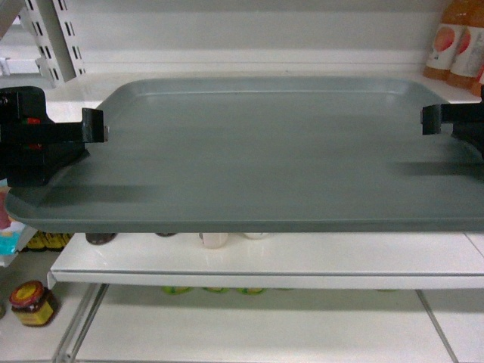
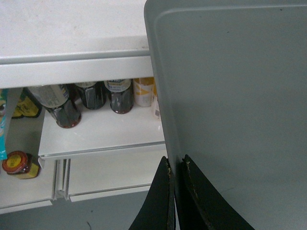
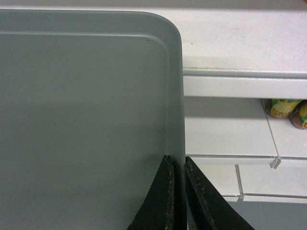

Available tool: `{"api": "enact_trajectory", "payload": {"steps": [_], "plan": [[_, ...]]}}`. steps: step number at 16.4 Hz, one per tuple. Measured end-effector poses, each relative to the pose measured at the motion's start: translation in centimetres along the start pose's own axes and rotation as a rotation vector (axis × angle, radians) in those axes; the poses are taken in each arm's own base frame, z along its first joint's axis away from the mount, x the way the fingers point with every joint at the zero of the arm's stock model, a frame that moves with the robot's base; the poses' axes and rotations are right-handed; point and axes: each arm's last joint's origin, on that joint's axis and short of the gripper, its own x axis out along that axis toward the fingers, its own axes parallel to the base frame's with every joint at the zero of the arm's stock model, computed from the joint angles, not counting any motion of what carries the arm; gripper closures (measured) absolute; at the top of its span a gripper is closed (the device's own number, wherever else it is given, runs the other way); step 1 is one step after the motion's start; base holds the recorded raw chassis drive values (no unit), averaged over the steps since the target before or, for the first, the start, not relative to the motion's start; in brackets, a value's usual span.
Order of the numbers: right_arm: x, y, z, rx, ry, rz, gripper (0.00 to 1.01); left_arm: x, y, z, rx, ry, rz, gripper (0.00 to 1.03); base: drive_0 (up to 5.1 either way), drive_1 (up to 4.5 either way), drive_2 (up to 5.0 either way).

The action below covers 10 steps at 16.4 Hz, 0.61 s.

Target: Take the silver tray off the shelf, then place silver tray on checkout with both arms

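Note:
The silver tray (image 1: 265, 151) fills the middle of the head view, held level in front of the white shelf (image 1: 265, 261), its far part over the upper shelf board. My left gripper (image 1: 94, 125) is shut on the tray's left rim, one jaw above and one below. In the left wrist view my left gripper (image 2: 176, 165) pinches the silver tray (image 2: 235, 105) at its edge. My right gripper (image 1: 431, 119) is shut on the right rim. The right wrist view has my right gripper (image 3: 176, 163) clamped on the rim of the silver tray (image 3: 86, 120). The checkout is out of view.
Orange drink bottles (image 1: 454, 45) stand on the upper board at the far right. Dark bottles (image 2: 91, 98) line the lower shelf under the tray. A jar with a red lid (image 1: 32, 302) sits on a low shelf at the left. Slotted uprights (image 1: 53, 38) rise at the back left.

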Motion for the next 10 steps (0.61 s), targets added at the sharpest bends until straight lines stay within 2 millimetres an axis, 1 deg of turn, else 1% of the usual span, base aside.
{"api": "enact_trajectory", "payload": {"steps": [10], "plan": [[0.0, 0.0, -0.08, -0.001, 0.005, 0.004, 0.98, -0.04, -0.01, 0.05, 0.0, -0.001, -0.001, 0.99, 0.1, -4.19, 4.5]]}}
